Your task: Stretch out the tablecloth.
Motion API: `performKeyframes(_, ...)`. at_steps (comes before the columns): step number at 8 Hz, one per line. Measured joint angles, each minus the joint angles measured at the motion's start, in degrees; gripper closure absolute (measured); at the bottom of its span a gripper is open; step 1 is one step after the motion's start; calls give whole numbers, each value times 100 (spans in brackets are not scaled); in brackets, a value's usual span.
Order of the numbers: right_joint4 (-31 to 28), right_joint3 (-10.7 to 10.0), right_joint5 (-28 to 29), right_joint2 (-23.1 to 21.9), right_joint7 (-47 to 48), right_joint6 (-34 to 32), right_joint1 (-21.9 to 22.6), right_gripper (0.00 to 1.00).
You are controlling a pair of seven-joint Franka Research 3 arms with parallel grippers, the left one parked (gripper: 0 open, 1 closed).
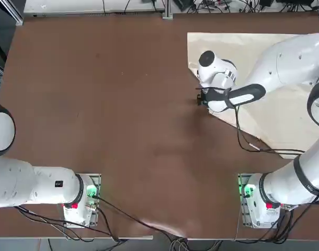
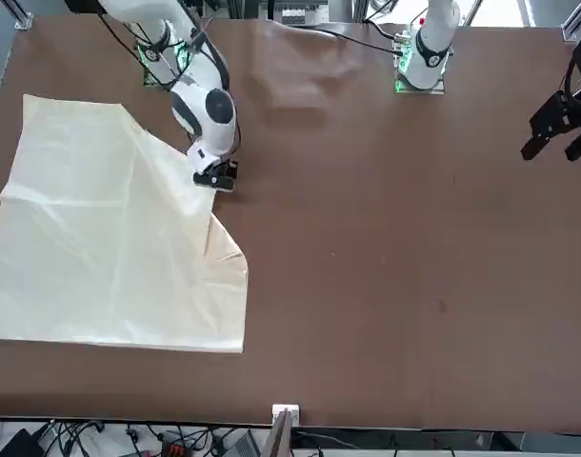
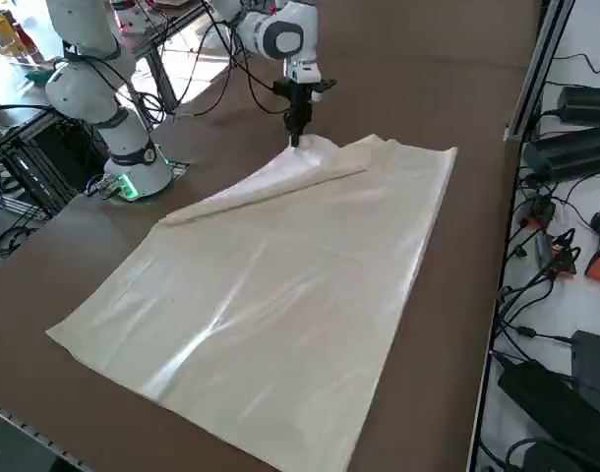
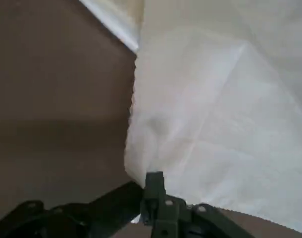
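The tablecloth (image 3: pixel 280 295) is a large, thin sheet of plain cream-beige fabric lying on the brown table (image 1: pixel 107 104), on the working arm's side of it. Most of it lies flat and softly creased, with a faint sheen along the wrinkles in the right side view. Three of its corners show as square and lie spread on the table top. The fourth is held in the right gripper, with the cloth still folded over there, so the cloth's edge on that side runs as a long diagonal fold, with a raised ridge of doubled fabric along it. In the front view the cloth (image 2: pixel 110 248) fills the left part of the table, and a small flap stands up slightly partway down its slanted edge.

The table is a broad, smooth, matte brown surface; much of it away from the cloth is bare.

The right arm (image 1: pixel 285 63) is white and rounded, and reaches over the cloth toward the folded edge.

The right gripper (image 3: pixel 295 123) is small, dark and points straight down partway along the diagonal fold. Its two fingers are pinched together on the fabric there; the wrist view shows the cloth's edge (image 4: pixel 136 163) caught between the dark fingertips (image 4: pixel 153 181), lifted a little off the table.
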Motion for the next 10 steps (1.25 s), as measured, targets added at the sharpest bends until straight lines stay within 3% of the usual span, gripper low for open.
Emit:
performKeyframes(5, -54, 1179, 53, 80, 1252, -179, 22, 89)
performKeyframes(10, -96, 1354, 60, 99, 2126, -253, 654, 89)
